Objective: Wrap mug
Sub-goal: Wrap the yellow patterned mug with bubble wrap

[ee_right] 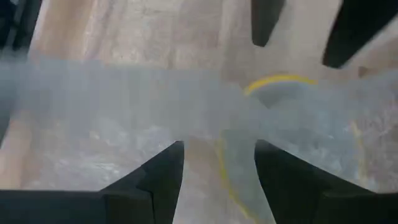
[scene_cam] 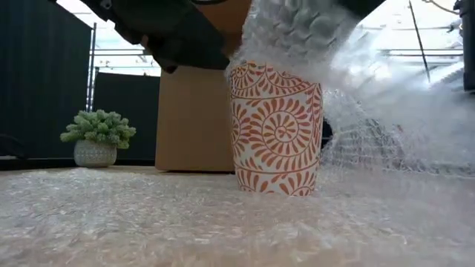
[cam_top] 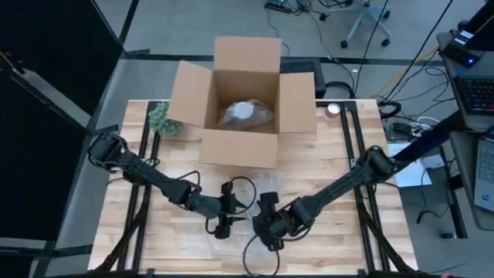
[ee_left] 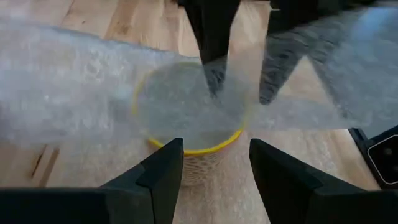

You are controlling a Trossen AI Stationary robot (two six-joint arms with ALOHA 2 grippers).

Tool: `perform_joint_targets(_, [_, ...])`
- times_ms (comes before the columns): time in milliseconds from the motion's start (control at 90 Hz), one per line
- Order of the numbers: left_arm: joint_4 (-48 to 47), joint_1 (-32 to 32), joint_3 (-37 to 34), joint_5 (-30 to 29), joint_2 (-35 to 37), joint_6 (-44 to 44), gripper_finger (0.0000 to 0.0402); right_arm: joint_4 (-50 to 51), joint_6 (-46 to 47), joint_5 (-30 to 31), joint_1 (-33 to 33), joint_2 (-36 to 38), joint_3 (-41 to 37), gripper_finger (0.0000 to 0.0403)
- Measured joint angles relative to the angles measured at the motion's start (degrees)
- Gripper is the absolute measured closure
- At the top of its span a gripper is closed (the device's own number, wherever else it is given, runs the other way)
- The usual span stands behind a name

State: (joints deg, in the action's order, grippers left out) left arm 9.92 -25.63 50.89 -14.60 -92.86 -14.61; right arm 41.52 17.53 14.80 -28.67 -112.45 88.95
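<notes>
A: What are the grippers doing?

B: Left gripper (ee_left: pixel 214 158) hovers open above the orange-patterned ceramic mug (scene_cam: pixel 276 127), holding nothing. Right gripper (ee_right: pixel 217 165) is spread too, by the clear bubble wrap sheet (scene_cam: pixel 185 219) draped over the mug.

A: Where is it?

B: Near the wooden worktop's (cam_top: pixel 370 239) front edge. Folding looks underway; next, pinch the sheet. Open room on both sides; the brown cardboard box (cam_top: pixel 243 96) sits well back.

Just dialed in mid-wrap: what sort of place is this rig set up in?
Likely a robotics lab or office workspace, not a home: a wooden table on a dark frame, loose cables on the grey floor, an office chair base, and a desk with a keyboard at the right edge.
</notes>
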Motion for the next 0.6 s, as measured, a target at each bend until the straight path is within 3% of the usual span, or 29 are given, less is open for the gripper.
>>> perform_joint_targets(356, [1.2,-0.1,0.1,-0.6,3.5,0.6,0.0228,-2.8,-0.2,-1.4,0.8,-2.0,-0.1,0.0222])
perform_joint_targets(600, [10.8,2.2,0.1,0.6,-4.3,-1.8,0.0228,-4.4,-0.9,-1.4,1.0,-2.0,-0.1,0.0222])
